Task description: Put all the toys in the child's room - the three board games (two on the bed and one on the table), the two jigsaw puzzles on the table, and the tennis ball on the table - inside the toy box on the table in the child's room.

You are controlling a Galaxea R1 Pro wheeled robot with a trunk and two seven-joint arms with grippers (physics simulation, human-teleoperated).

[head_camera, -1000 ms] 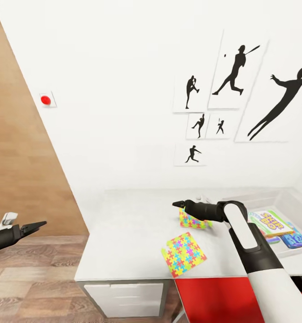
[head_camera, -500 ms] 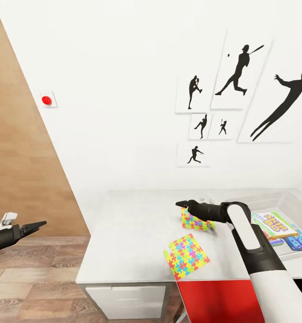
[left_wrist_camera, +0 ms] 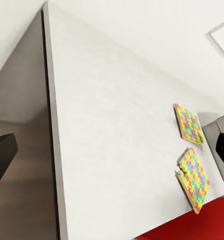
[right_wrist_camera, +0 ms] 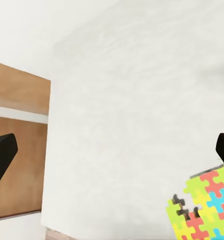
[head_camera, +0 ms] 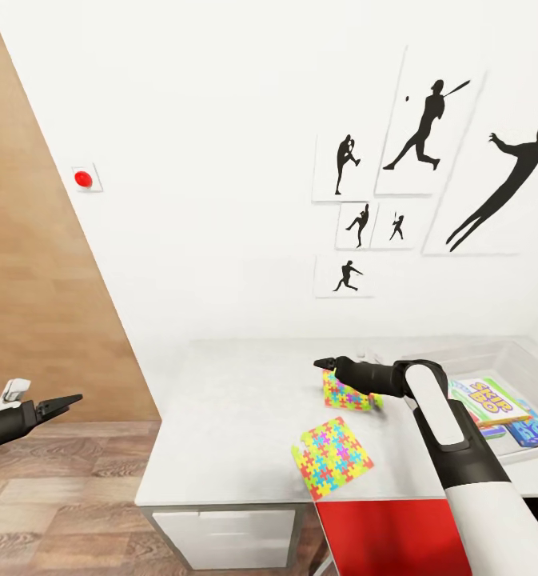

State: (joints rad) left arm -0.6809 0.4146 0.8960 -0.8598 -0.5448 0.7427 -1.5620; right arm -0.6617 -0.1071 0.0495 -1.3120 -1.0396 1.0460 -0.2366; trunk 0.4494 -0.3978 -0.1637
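Observation:
Two jigsaw puzzles lie on the light-grey table (head_camera: 229, 400): one flat near the front edge (head_camera: 332, 456), the other (head_camera: 344, 392) tilted and partly under my right forearm. My right gripper (head_camera: 323, 362) hovers open just above and beyond the tilted puzzle, holding nothing; its wrist view shows a puzzle corner (right_wrist_camera: 201, 210). At the table's right end the pale toy box (head_camera: 500, 352) holds a yellow-green-red board game (head_camera: 488, 400) and a blue one (head_camera: 532, 428). My left gripper (head_camera: 57, 404) hangs open off the table's left side, over the floor. The tennis ball and bed are out of view.
Black sports silhouettes (head_camera: 428, 160) hang on the white wall behind the table. A wood panel (head_camera: 29, 280) and plank floor (head_camera: 61, 496) lie left. White drawers (head_camera: 221, 536) sit under the table, and a red surface (head_camera: 388, 536) is below its front edge.
A second ago the camera shifted a little, sliding the whole picture right. In the last half second neither arm nor any toy has visibly moved.

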